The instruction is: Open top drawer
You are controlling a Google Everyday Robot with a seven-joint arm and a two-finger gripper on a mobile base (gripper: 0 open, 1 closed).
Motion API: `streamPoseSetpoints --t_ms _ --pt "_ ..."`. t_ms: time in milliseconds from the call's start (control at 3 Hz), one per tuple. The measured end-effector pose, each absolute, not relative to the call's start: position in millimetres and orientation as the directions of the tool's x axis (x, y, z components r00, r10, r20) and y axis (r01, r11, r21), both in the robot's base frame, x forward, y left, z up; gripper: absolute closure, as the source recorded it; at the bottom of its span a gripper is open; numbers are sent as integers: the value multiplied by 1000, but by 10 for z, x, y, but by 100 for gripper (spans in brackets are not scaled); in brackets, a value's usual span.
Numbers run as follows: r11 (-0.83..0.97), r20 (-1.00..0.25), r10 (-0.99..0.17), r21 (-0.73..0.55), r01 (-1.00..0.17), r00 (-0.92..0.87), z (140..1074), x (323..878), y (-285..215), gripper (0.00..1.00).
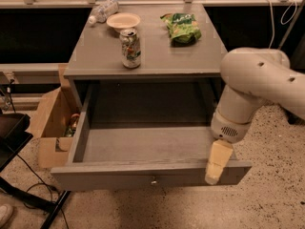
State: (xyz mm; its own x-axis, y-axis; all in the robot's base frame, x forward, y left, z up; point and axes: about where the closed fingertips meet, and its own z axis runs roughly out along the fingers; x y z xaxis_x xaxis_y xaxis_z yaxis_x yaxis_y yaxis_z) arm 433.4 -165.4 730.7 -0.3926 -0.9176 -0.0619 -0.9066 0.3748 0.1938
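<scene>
Camera view: looks down from the front onto a grey cabinet (pixel 95 56), with a white robot arm (pixel 252 80) coming in from the right.
Gripper (pixel 213 173): hangs at the end of the arm and points down over the right end of the front panel of the top drawer (pixel 105 178). Its tan tip overlaps the panel's upper edge.
Gripper state: fully open; cannot tell whether it touches the panel.
Top drawer: stands well out of the cabinet. Its front panel runs leftward from the gripper, and its grey inside lies behind the gripper and to its left.
Knob (pixel 153 181): small, round and metal, at the centre of the front panel, left of the gripper and about level with its tip.
Soda can (pixel 130 48): upright on the cabinet top, beyond the gripper and to its left, near the top's front edge.
Bowl (pixel 123 20): pale, farther back than the soda can, left of the gripper.
Plastic bottle (pixel 103 10): lying on its side at the back left of the cabinet top, just beside the bowl.
Green bag (pixel 182 26): crumpled, on the cabinet top far beyond the gripper and slightly to its left.
Cardboard box (pixel 50 123): open, on the floor far left of the gripper, next to the drawer's left wall. Its contents are too dim to tell.
Floor (pixel 267 199): speckled, below the gripper and to its right.
</scene>
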Motion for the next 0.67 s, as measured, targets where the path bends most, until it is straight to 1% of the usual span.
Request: streamPoseSetpoints --t_ms 333,667 --pt "367 -73 -924 111 -923 -376 8017 4419 -1971 0" --pt "352 -109 -929 32 -935 -354 8579 4473 -2287 0"
